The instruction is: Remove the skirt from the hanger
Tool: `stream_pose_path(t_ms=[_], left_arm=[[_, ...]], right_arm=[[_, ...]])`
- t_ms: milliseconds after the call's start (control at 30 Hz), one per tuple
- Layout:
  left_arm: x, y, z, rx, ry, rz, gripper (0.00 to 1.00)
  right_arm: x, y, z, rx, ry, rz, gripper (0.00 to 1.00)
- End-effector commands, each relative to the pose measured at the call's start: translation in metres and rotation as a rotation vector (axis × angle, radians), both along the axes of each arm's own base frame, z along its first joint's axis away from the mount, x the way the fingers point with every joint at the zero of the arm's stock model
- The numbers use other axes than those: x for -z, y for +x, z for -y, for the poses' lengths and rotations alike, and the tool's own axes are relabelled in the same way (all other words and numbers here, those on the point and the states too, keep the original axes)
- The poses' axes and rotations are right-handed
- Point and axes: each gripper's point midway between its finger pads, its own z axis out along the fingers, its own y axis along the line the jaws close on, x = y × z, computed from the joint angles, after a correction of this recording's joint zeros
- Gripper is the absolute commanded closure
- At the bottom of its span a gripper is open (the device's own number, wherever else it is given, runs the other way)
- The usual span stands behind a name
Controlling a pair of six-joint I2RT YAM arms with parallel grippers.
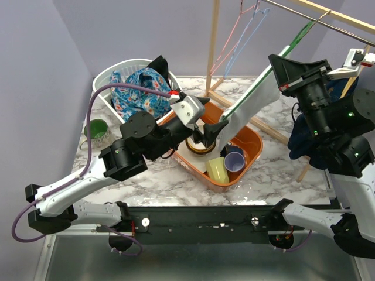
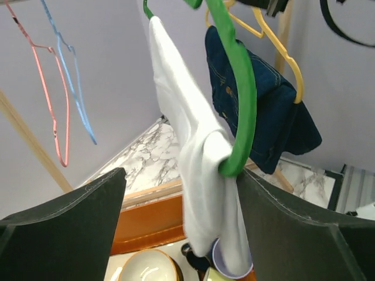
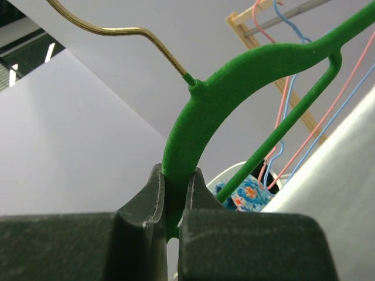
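A white skirt (image 1: 253, 100) hangs draped over a green hanger (image 1: 301, 33), slanting down toward the orange tub. My right gripper (image 1: 285, 69) is shut on the hanger's curved neck (image 3: 234, 76), just below its metal hook; the skirt's edge shows at the right of that view (image 3: 337, 193). My left gripper (image 1: 212, 127) is open at the skirt's lower end. In the left wrist view the skirt (image 2: 187, 134) and the hanger's lower tip (image 2: 241, 99) hang between my two spread fingers (image 2: 64, 225), touching or nearly touching the right one.
An orange tub (image 1: 251, 138) with bowls and cups sits under the skirt. A white basket (image 1: 111, 76) with floral cloth is at the back left, near a green cup (image 1: 95, 129). A wooden rack (image 1: 213, 41) carries pink and blue wire hangers (image 2: 58, 88). Dark denim (image 2: 263, 105) hangs on a yellow hanger.
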Motion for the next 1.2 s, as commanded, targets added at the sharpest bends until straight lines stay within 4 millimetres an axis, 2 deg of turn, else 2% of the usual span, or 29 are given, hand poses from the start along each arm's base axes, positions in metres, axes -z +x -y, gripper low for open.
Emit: stream_pose_path(t_ms=[0, 100, 300, 433, 733, 933, 1167], left_arm=[[0.025, -0.016, -0.003, 0.082, 0.140, 0.040, 0.20], [0.034, -0.016, -0.007, 0.075, 0.166, 0.032, 0.28], [0.016, -0.026, -0.012, 0.110, 0.064, 0.047, 0.28], [0.010, -0.032, -0.008, 0.148, 0.033, 0.048, 0.27], [0.017, -0.028, 0.000, 0.141, 0.014, 0.028, 0.27], [0.019, -0.031, 0.006, 0.169, -0.003, 0.035, 0.27], [0.029, -0.025, 0.014, 0.161, 0.011, 0.015, 0.27]], right_arm=[[-0.050, -0.031, 0.013, -0.040, 0.055, 0.142, 0.99], [-0.056, -0.040, 0.014, -0.064, 0.066, 0.159, 0.99], [-0.053, -0.048, 0.015, -0.091, 0.090, 0.161, 0.99], [-0.051, -0.049, 0.016, -0.093, 0.098, 0.155, 0.99], [-0.028, -0.038, 0.010, -0.105, 0.167, 0.096, 0.99], [-0.025, -0.041, 0.014, -0.105, 0.205, 0.090, 0.99], [-0.021, -0.040, 0.015, -0.102, 0.229, 0.080, 0.99]])
